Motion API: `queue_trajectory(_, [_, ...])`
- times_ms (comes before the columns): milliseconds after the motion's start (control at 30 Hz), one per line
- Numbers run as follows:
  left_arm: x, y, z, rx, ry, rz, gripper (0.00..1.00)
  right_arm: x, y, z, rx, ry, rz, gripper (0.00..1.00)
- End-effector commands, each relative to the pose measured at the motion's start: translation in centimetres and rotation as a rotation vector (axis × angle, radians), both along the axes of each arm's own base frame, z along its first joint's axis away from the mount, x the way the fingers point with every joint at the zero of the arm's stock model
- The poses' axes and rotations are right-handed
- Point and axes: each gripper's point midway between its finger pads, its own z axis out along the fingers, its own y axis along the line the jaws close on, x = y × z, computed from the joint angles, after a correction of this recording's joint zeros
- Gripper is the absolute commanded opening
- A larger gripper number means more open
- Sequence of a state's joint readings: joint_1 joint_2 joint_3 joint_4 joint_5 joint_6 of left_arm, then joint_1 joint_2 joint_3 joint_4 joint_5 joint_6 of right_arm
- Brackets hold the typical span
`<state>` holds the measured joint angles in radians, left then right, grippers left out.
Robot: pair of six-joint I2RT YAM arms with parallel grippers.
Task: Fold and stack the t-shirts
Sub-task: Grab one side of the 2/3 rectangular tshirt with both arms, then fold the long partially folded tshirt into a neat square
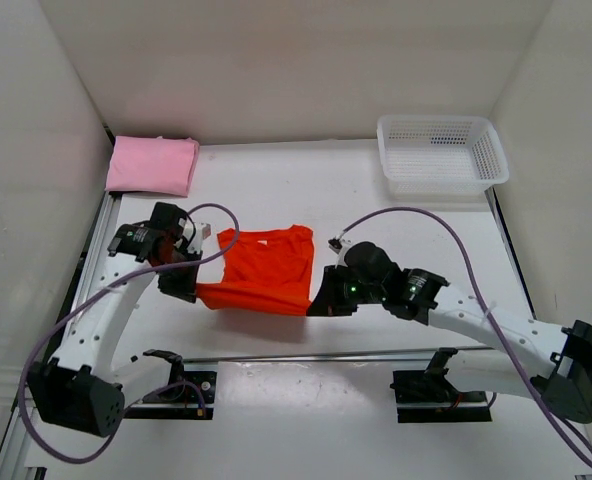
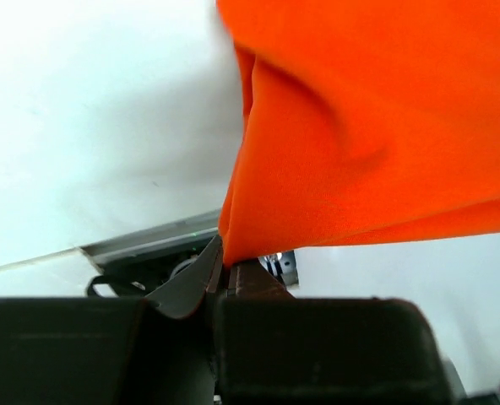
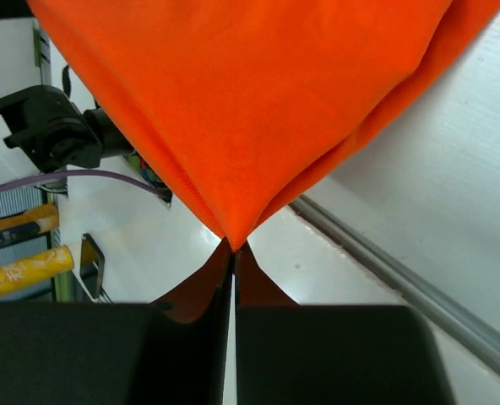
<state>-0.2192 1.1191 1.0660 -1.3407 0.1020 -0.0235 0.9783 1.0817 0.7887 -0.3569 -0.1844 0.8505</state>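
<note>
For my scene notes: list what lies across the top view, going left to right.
pink t-shirt → left gripper → orange t-shirt → right gripper → white basket

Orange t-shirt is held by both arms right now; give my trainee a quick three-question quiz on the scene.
1. True or false: the white basket has a t-shirt in it.
2. Where does the folded pink t-shirt lie? A far left corner; B far right corner; C near edge.
3. Fill in: the left fingers and right fingers are both shut on the ___ t-shirt.
Key: 1 false; 2 A; 3 orange, meaning the orange t-shirt.
</note>
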Motion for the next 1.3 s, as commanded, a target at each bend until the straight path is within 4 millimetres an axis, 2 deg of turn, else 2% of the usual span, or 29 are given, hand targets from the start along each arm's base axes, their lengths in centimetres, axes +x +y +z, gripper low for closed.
queue_trajectory(0, [0.4, 4.4, 3.5, 0.211, -0.121, 0.046, 0.10, -1.4, -3.5, -2.1, -0.166, 0.042, -0.088, 0.00])
queue_trajectory(67, [0.8, 4.1, 4.2, 0.194, -0.144, 0.046, 0.10, -1.3, -3.8, -1.8, -0.177, 0.025, -0.117, 0.00])
queue_trajectory(100, [0.9, 4.0, 4.5, 0.191, -0.155, 0.047, 0.10, -1.2, -3.4, -0.7, -0.149, 0.011, -0.127, 0.00])
queue_trajectory(133, [1.3, 3.8, 4.8, 0.180, -0.157, 0.045, 0.10, -1.1, -3.7, -0.8, -0.160, 0.009, -0.134, 0.00])
queue_trajectory(200, [1.7, 3.1, 5.0, 0.151, -0.152, 0.036, 0.10, 0.0, -3.5, 0.2, -0.147, -0.027, -0.180, 0.00])
queue_trajectory(233, [2.4, 2.8, 5.3, 0.141, -0.145, 0.032, 0.10, 0.6, -3.1, 1.0, -0.139, -0.045, -0.194, 0.00])
queue_trajectory(267, [2.8, 2.4, 5.4, 0.129, -0.138, 0.028, 0.10, 1.3, -3.1, 0.8, -0.164, -0.069, -0.188, 0.00])
queue_trajectory(300, [3.7, 1.8, 5.6, 0.106, -0.124, 0.021, 0.10, 2.1, -2.7, 1.9, -0.150, -0.088, -0.193, 0.00])
queue_trajectory(367, [4.7, 1.6, 5.7, 0.100, -0.111, 0.027, 0.10, 3.3, -2.4, 1.5, -0.198, -0.102, -0.194, 0.00])
queue_trajectory(400, [5.9, 1.3, 5.9, 0.098, -0.118, 0.027, 0.10, 4.3, -2.4, 2.3, -0.203, -0.115, -0.224, 0.00])
queue_trajectory(467, [7.2, 1.0, 6.1, 0.077, -0.137, 0.034, 0.10, 5.9, -2.4, 1.8, -0.246, -0.121, -0.231, 0.00])
queue_trajectory(500, [8.0, 0.8, 5.9, 0.078, -0.134, 0.034, 0.10, 6.7, -2.1, 2.5, -0.235, -0.126, -0.248, 0.00])
queue_trajectory(567, [9.6, 0.5, 6.2, 0.070, -0.168, 0.036, 0.10, 8.4, -2.3, 2.0, -0.252, -0.102, -0.273, 0.00])
queue_trajectory(600, [10.3, 0.7, 5.5, 0.076, -0.144, 0.044, 0.10, 8.7, -2.3, 1.9, -0.251, -0.091, -0.269, 0.00])
queue_trajectory(700, [12.6, 0.1, 4.9, 0.047, -0.152, 0.050, 0.10, 11.8, -3.0, 1.2, -0.273, -0.072, -0.308, 0.00])
queue_trajectory(767, [13.8, 0.0, 4.4, 0.030, -0.150, 0.059, 0.10, 12.2, -2.7, 0.6, -0.265, -0.045, -0.272, 0.00])
queue_trajectory(800, [14.0, -0.1, 3.8, 0.008, -0.125, 0.064, 0.10, 13.2, -2.9, -0.4, -0.275, -0.018, -0.279, 0.00])
queue_trajectory(900, [16.1, -0.9, 2.6, -0.018, -0.105, 0.056, 0.10, 14.9, -3.0, -2.0, -0.289, 0.020, -0.280, 0.00])
queue_trajectory(967, [17.8, -1.0, 1.5, -0.027, -0.100, 0.062, 0.10, 16.4, -2.8, -2.2, -0.285, 0.008, -0.292, 0.00])
queue_trajectory(1033, [18.8, -1.4, 0.6, -0.035, -0.085, 0.059, 0.10, 17.9, -2.9, -3.7, -0.307, 0.034, -0.302, 0.00])
queue_trajectory(1067, [20.0, -1.7, 0.0, -0.043, -0.077, 0.057, 0.10, 19.1, -2.5, -3.4, -0.294, 0.022, -0.313, 0.00])
queue_trajectory(1100, [20.4, -1.7, -0.5, -0.041, -0.068, 0.057, 0.10, 19.8, -2.4, -4.8, -0.314, 0.044, -0.319, 0.00])
queue_trajectory(1133, [20.8, -1.8, -0.8, -0.040, -0.061, 0.057, 0.10, 20.6, -2.7, -5.3, -0.321, 0.055, -0.334, 0.00])
queue_trajectory(1167, [21.5, -1.9, -1.7, -0.037, -0.041, 0.057, 0.10, 21.3, -2.0, -5.0, -0.306, 0.054, -0.327, 0.00])
queue_trajectory(1200, [21.7, -1.9, -2.3, -0.036, -0.035, 0.058, 0.10, 22.2, -2.0, -6.4, -0.317, 0.073, -0.324, 0.00])
queue_trajectory(1233, [22.3, -2.0, -2.6, -0.037, -0.042, 0.057, 0.10, 22.6, -1.6, -6.7, -0.314, 0.082, -0.317, 0.00])
queue_trajectory(1267, [22.4, -2.0, -3.6, -0.033, -0.014, 0.058, 0.10, 23.8, -1.4, -7.4, -0.320, 0.092, -0.327, 0.00])
